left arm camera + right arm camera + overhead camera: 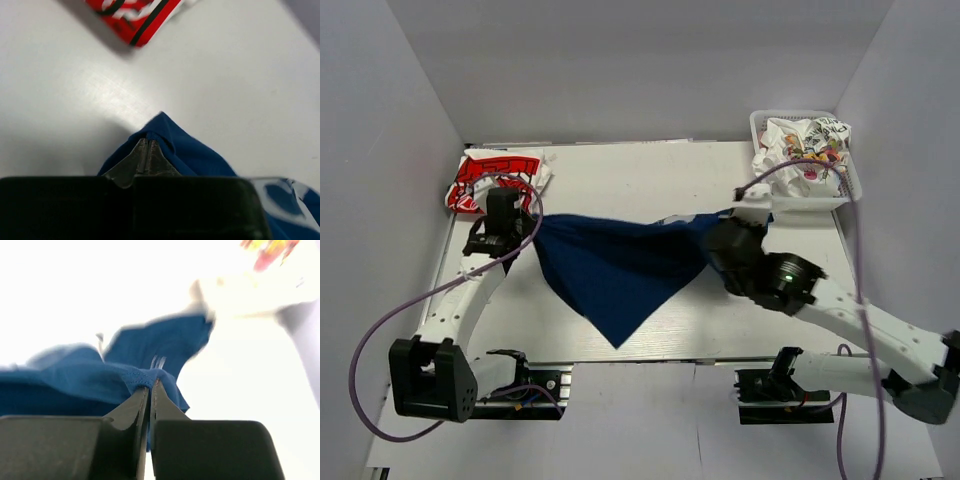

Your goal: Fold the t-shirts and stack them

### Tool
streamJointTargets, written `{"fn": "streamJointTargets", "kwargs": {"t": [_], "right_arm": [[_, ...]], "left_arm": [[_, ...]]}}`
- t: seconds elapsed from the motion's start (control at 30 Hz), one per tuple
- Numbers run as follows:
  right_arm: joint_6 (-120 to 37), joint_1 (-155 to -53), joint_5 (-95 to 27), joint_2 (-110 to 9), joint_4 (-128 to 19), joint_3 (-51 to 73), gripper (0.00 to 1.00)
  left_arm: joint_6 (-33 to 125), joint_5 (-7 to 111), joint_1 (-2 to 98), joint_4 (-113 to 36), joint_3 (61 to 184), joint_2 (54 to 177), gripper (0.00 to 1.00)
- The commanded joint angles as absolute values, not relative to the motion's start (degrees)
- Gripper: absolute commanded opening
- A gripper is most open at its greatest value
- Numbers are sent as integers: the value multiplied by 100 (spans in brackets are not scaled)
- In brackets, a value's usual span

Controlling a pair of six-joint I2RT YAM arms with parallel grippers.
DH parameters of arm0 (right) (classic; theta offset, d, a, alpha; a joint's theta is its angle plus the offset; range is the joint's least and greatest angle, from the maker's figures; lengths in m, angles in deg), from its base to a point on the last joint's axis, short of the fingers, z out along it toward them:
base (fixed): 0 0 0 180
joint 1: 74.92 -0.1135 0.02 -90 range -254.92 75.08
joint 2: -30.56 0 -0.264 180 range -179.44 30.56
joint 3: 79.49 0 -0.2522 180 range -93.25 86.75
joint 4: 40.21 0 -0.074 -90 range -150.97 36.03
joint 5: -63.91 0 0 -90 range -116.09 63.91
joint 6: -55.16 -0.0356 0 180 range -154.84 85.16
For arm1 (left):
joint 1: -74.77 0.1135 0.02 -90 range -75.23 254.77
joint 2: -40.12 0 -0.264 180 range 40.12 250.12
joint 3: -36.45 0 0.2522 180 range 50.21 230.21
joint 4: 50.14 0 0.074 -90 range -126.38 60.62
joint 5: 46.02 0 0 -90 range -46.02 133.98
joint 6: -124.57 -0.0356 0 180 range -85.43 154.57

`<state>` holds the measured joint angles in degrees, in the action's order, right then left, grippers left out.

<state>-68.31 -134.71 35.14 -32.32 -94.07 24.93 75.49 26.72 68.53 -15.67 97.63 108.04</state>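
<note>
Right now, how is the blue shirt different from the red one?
The blue shirt hangs stretched between the left end effector and right end effector; the red shirt lies untouched. The blue shirt is spread wide; the red shirt is a small bundle. Both are tees.

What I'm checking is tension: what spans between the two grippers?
The navy t-shirt, pulled out between left gripper and right gripper, shows in the top view.

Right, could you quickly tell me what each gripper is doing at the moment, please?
Left gripper: closed, pinching an edge of the navy t-shirt.
Right gripper: closed, pinching another edge of the same shirt.
</note>
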Motion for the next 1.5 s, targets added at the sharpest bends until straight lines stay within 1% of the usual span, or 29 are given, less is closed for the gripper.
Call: {"fn": "streamJointTargets", "kwargs": {"t": [0.0,0.03,0.07,0.13,0.17,0.2,0.27,0.3,0.37,0.4,0.53,0.6,0.7,0.8,0.9,0.93,0.97,1.0,1.03,1.07,1.13,1.17,1.2,1.23,1.3,1.37,1.4,1.43,1.47], "right_arm": [[-5011,-13399,5125,-2388,-7476,2285,0],[-4343,-13390,5204,-2098,-6010,2434,0],[-2257,-13407,5056,-1990,-4586,2592,0],[-1152,-13416,4678,-1604,-3531,2594,0],[-781,-13416,4286,-1542,-3456,2367,0],[-690,-13416,4221,-1515,-3542,1982,0],[-601,-13416,3767,-1602,-4574,1506,0],[-575,-13408,3606,-1768,-4832,746,0],[-470,-13425,3168,-1883,-5692,301,0],[-330,-13416,3026,-1971,-5809,-284,0],[-451,-13425,2167,-2078,-6652,-1463,0],[-565,-13416,1579,-2051,-6908,-1721,0],[-592,-13407,1241,-2068,-7252,-2257,0],[-338,-13416,1310,-2174,-7182,-2452,0],[171,-13425,1670,-2384,-6595,-2233,0],[581,-13425,1984,-2437,-5618,-2136,0],[1221,-13451,2571,-2490,-4938,-1570,0],[2297,-13425,2881,-2708,-4070,-1251,0],[2987,-13416,3075,-2806,-1181,-934,0],[4638,-13416,3234,-2929,-317,-305,0],[5119,-13250,3236,-3491,1247,-106,0],[5129,-13188,3210,-3658,1169,52,0],[4433,-12822,3166,-3772,281,184,0],[4070,-12645,3113,-3861,-76,289,0],[2614,-12111,2929,-3984,-552,648,0],[1652,-11346,2867,-4379,-1361,817,0],[1005,-11159,2536,-4528,-2077,1027,0],[363,-10983,2341,-5069,-2319,1038,0],[70,-10547,2235,-5300,-2530,1029,0]], "left_arm": [[7272,2473,6845,-1888,10442,10289,0],[7210,2412,6845,-1941,10444,10226,0],[7209,2307,6845,-1942,10618,10165,0],[7000,2245,6845,-1942,10864,9928,0],[6999,2244,6845,-1942,10865,9831,0],[6903,2244,6845,-1994,10952,9717,0],[6780,2306,6845,-2064,11006,9331,0],[6779,2358,6845,-2125,11076,9181,0],[6700,2298,6845,-2126,11155,8744,0],[6700,2245,6845,-2074,11208,8593,0],[6700,2174,6845,-2021,11454,7803,0],[6647,2314,6905,-2073,11682,7564,0],[6594,2507,6968,-2003,12041,7352,0],[6437,2674,6968,-2003,12358,7352,0],[6314,2929,6968,-2108,12587,7684,0],[6313,2982,6968,-2109,12588,7799,0],[6313,2983,6968,-2109,12649,7922,0],[6313,3035,6968,-2230,12597,8045,0],[6365,3035,6968,-2310,12536,8298,0],[6444,3035,6968,-2424,12300,8440,0],[6497,3035,6968,-2653,12114,8765,0],[6550,2974,6968,-2653,12053,9184,0],[6550,2852,6889,-2653,12052,9415,0],[6550,2851,6889,-2714,12052,9635,0],[6603,2903,6888,-2907,11763,10239,0],[6603,3026,6888,-3364,11421,10663,0],[6655,3227,6888,-3531,11324,10891,0],[6656,3342,6888,-3802,11253,11425,0],[6656,3613,6888,-3866,11252,11726,7]]}}
